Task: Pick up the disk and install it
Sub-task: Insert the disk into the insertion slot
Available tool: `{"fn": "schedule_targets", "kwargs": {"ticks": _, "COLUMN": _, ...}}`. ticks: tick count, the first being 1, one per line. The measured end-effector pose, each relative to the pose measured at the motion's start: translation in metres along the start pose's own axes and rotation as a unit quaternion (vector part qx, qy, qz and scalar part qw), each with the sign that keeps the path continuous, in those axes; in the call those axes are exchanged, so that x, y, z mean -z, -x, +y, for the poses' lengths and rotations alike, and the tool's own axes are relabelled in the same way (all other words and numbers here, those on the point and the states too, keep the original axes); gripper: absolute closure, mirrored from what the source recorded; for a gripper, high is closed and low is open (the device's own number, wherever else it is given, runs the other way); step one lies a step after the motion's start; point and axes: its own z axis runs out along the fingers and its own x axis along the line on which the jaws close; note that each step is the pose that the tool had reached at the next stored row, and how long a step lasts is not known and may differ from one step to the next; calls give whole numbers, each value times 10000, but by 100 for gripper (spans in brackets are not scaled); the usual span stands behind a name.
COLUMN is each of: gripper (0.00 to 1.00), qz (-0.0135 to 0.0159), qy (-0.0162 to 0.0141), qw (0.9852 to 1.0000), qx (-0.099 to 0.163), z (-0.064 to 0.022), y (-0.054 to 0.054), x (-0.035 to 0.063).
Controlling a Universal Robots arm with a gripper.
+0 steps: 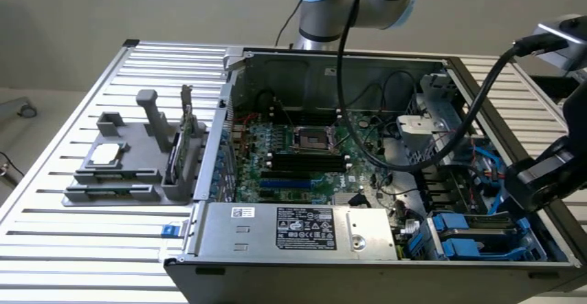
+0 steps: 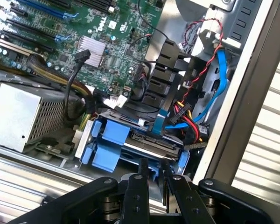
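Pale slats of a metal table (image 1: 55,249) carried an open computer case (image 1: 367,280) lying on its side. We saw the disk (image 2: 151,142), a silver-grey drive in a blue frame, lying flat in the blue drive bay (image 2: 102,144) at the case's corner, on the exterior view's right near the front wall. At its near edge sat the hand (image 2: 154,164): two dark fingers (image 2: 141,173) stood close together and hovered above the blue frame's rim. Just beyond the disk's far edge hung red, yellow and black wires (image 2: 182,112) and a blue ribbon cable (image 2: 219,79). Beside the bay lay the silver power supply (image 1: 303,228), and past it the green motherboard (image 1: 303,153). Well apart, on the table at the exterior view's left, stood a grey parts holder (image 1: 119,173). We judged that seating would go best with the disk level and square to the bay's rails, pressed straight in without twisting, and with no loose cable trapped behind it.
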Motion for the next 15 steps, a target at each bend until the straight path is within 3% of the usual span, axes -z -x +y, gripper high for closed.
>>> {"fn": "schedule_targets", "kwargs": {"ticks": 4, "gripper": 77, "qz": 3, "qy": -15, "qw": 9995, "qx": -319, "z": 0, "y": 0, "x": 0}}
{"fn": "schedule_targets", "kwargs": {"ticks": 8, "gripper": 77, "qz": 6, "qy": -31, "qw": 9979, "qx": -641, "z": 0, "y": 0, "x": 0}}
{"fn": "schedule_targets", "kwargs": {"ticks": 15, "gripper": 77, "qz": 12, "qy": -57, "qw": 9927, "qx": -1207, "z": 0, "y": 0, "x": 0}}
